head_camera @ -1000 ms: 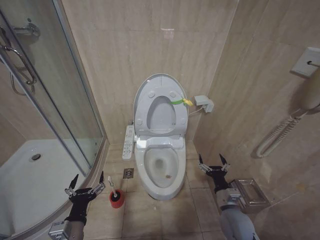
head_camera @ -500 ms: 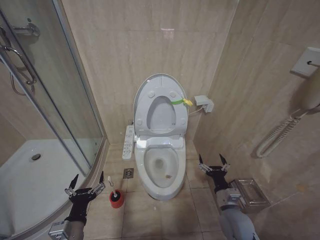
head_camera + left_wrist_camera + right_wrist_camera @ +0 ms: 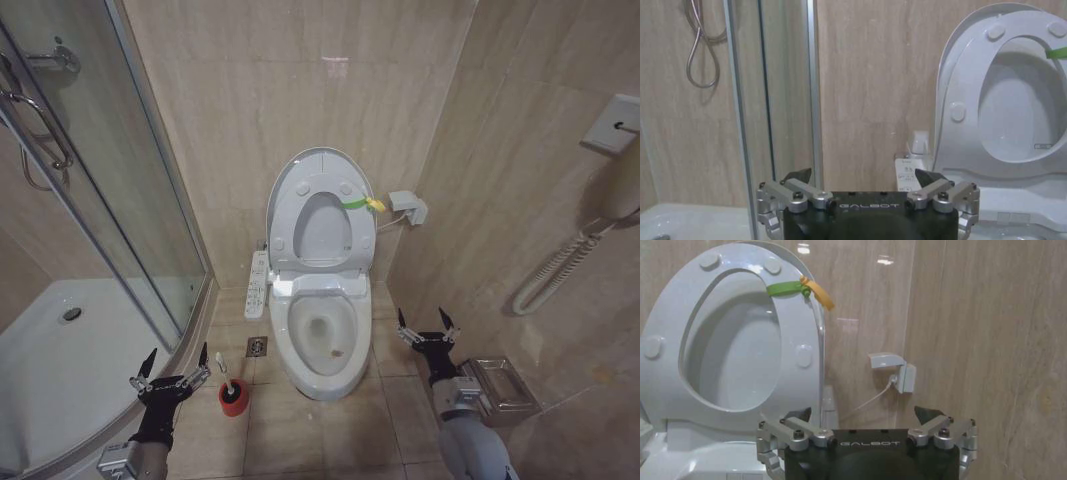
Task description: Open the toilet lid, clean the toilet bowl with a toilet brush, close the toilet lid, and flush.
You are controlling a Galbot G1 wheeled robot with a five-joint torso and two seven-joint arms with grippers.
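Note:
The toilet lid (image 3: 322,230) stands upright against the wall, with the ring seat (image 3: 288,215) raised against it and a yellow-green loop (image 3: 362,204) at its edge. Below, the toilet bowl (image 3: 292,345) is uncovered. The toilet brush (image 3: 224,372) stands in its red cup (image 3: 233,399) on the floor, left of the bowl. My left gripper (image 3: 177,352) hangs open just left of the brush, apart from it. Right of the bowl, my right gripper (image 3: 421,315) is open and holds nothing. The wrist views show the lid (image 3: 1020,115) (image 3: 733,360) beyond each open gripper (image 3: 863,176) (image 3: 863,412).
A button panel (image 3: 257,283) runs along the bowl's left side, with a floor drain (image 3: 257,346) below it. The glass shower door (image 3: 110,200) and white shower tray (image 3: 60,360) close off the left. A metal rack (image 3: 503,390) and a hose (image 3: 560,265) hang on the right wall.

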